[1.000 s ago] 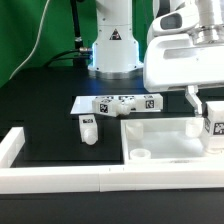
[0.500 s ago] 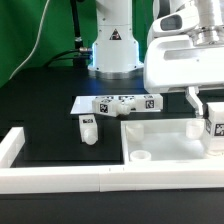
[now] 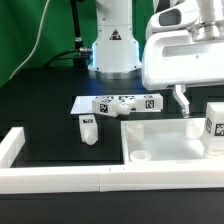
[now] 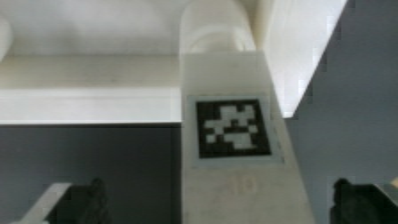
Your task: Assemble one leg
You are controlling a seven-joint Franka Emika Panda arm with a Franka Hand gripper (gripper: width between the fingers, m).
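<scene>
leg (image 3: 213, 125): stands upright on the panel's right side, at the exterior view's right edge. its black-and-white marker tag (image 3: 213, 127) faces the camera. whether its foot is seated in the panel cannot be told.
leg, wrist view: fills the middle of the picture as 1 tall white post, tag facing the lens, between the 2 fingers.
gripper (image 4: 222, 203): open. its 2 dark fingers (image 4: 77, 202) sit 1 on each side of the leg with a clear gap on both sides, and they hold nothing.
gripper, exterior view: the white body hangs at the far right, above the panel. 1 finger shows below it, near the leg's top on the exterior view's left side and apart from it. the other finger is out of frame.
panel (image 3: 165, 143): large flat white square with a raised rim, lying on the table right of centre. a small round boss (image 3: 140, 156) sits in its near left corner.
second leg (image 3: 88, 128): lying on its side on the black table (image 3: 40, 110), left of the panel and well apart from the gripper.
2 more legs: lying on a flat white piece, far side of the panel, with tags on their sides.
rails (image 3: 100, 182): long and white, 1 along the near edge and 1 at the left.
arm base (image 3: 112, 45): far centre, behind those 2 legs.
</scene>
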